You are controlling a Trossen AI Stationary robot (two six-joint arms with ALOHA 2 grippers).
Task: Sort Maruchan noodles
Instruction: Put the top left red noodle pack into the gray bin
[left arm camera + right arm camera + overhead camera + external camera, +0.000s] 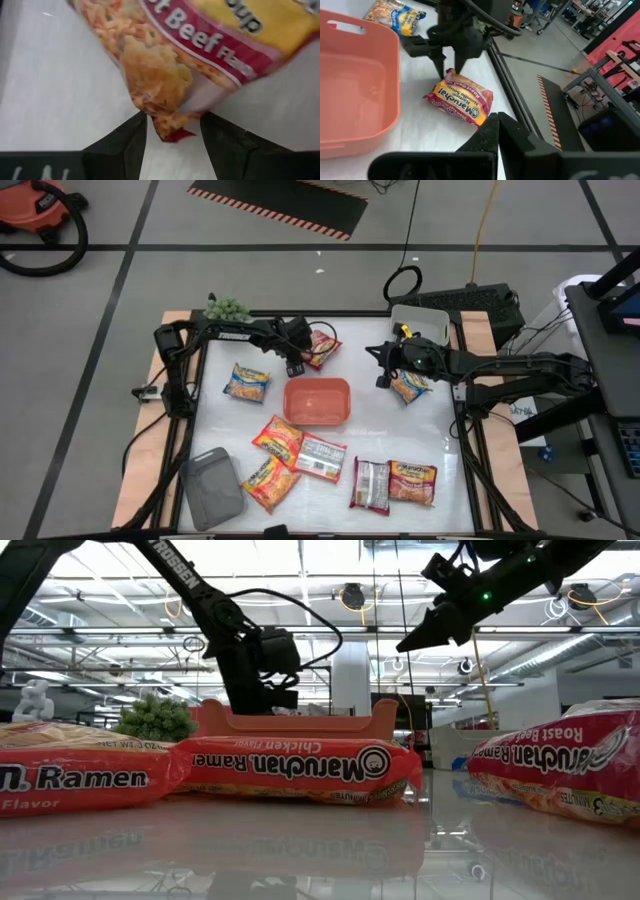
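Several Maruchan noodle packets lie flat on the white table. A red-pink Roast Beef packet (322, 348) (462, 97) rests at the far side. My left gripper (298, 362) (449, 67) (172, 135) points down at it, open, with one finger on each side of the packet's corner (165, 127). My right gripper (381, 375) (498, 125) (405, 643) hovers shut above the table, holding nothing, beside a blue-yellow packet (410, 387). Other packets: blue-yellow (246, 383), orange-yellow (278, 438) (270, 480), white-backed (322, 457) (372, 483), red-pink (413, 480). My left gripper stands over the red-pink packet's corner (165, 127) from above, pointing down, one finger (135, 142) on each side of it. Whether the fingers touch the wrapper, I cannot tell. The packet lies on the table.
A red tray (340, 412) (390, 95) sits mid-table between the two arms. A grey tray (212, 485) is at the near left corner, a light grey tray (420, 320) at the far right. A green bunch (228, 308) sits on the far left edge.
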